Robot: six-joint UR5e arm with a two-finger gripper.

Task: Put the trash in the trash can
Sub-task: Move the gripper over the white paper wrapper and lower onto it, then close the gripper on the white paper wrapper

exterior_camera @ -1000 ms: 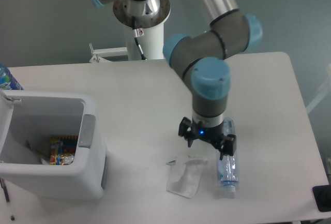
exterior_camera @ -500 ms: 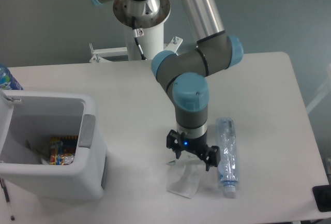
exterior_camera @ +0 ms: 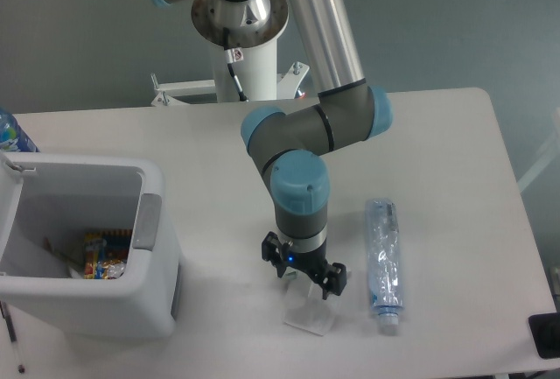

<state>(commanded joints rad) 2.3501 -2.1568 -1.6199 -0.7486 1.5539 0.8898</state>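
End effector (exterior_camera: pixel 303 271) sits directly over the wrapper (exterior_camera: pixel 311 312), fingers spread and holding nothing; the wrapper's far edge is hidden beneath it. Wrapper: flat, thin, translucent white film, limp on the desk (exterior_camera: pixel 455 186). Just right of the wrapper lies 1 crushed clear bottle (exterior_camera: pixel 383 261), long axis running near-to-far. Trash can (exterior_camera: pixel 79 252), boxy white plastic, stands well left of the wrapper.

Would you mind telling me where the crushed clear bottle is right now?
The crushed clear bottle lies on the table's front right, just right of the gripper and the plastic wrapper.
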